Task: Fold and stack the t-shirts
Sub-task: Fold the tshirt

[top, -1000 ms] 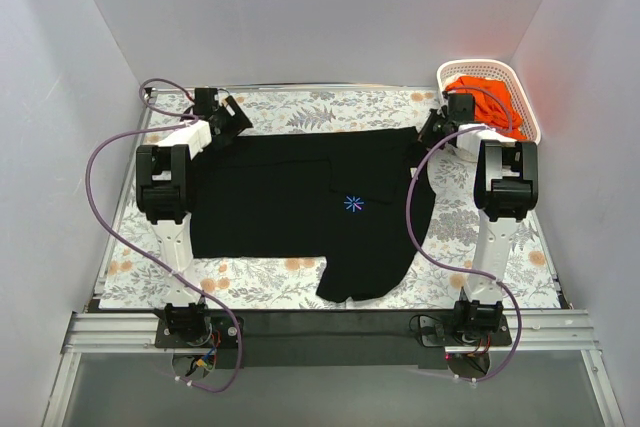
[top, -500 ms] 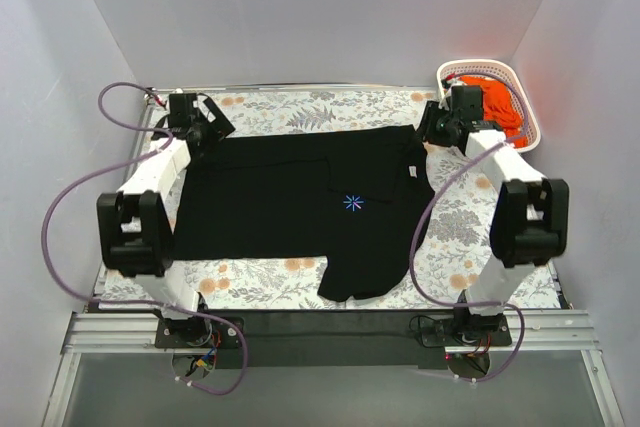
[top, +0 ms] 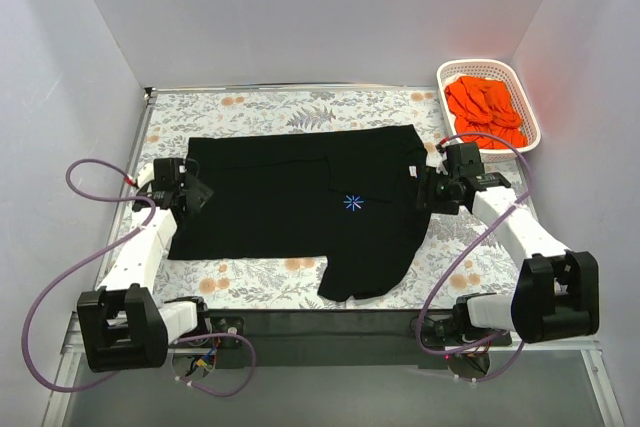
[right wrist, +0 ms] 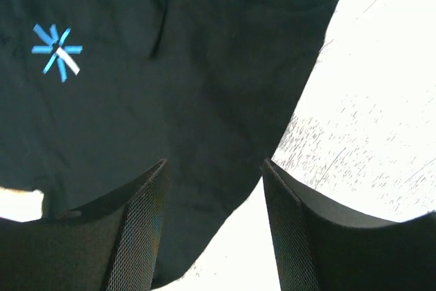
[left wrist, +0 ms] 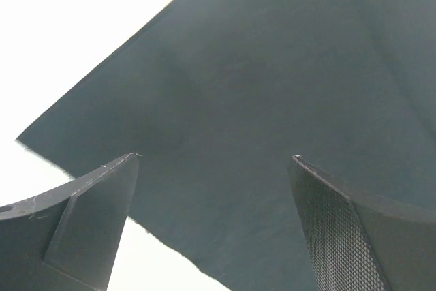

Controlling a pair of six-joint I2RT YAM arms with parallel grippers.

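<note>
From above, the black t-shirt [top: 290, 202] lies partly folded on the flowered surface [top: 300, 112]. Its long axis runs left to right, and one sleeve [top: 355, 277] sticks out towards the arms' bases. The blue logo [top: 352, 203] sits right of the shirt's middle. The left gripper [top: 197, 195] is at the shirt's left edge and the right gripper [top: 425, 193] at its right edge, both pointing inward over the cloth. Each arm is therefore nearest its own end of the shirt. Beyond the shirt's far right corner, close by it, the orange t-shirts [top: 485, 107] lie heaped in the white basket [top: 441, 73].

In the left wrist view, the left gripper [left wrist: 215, 157] is spread wide with nothing between its fingers. The black t-shirt [left wrist: 272, 66] fills the space ahead of and beneath it. The cloth's edge runs slantwise, and a corner ends off to the left over the pale surface [left wrist: 68, 18].

In the right wrist view, the right gripper [right wrist: 214, 162] is also spread and empty. It hangs right over the curved edge of the black t-shirt [right wrist: 170, 66], with the logo [right wrist: 56, 50] ahead to its left and bare surface [right wrist: 368, 100] to its right.

The next fold probably depends on each gripper taking the edge just below it, since the shirt's length spans the gap between them.
</note>
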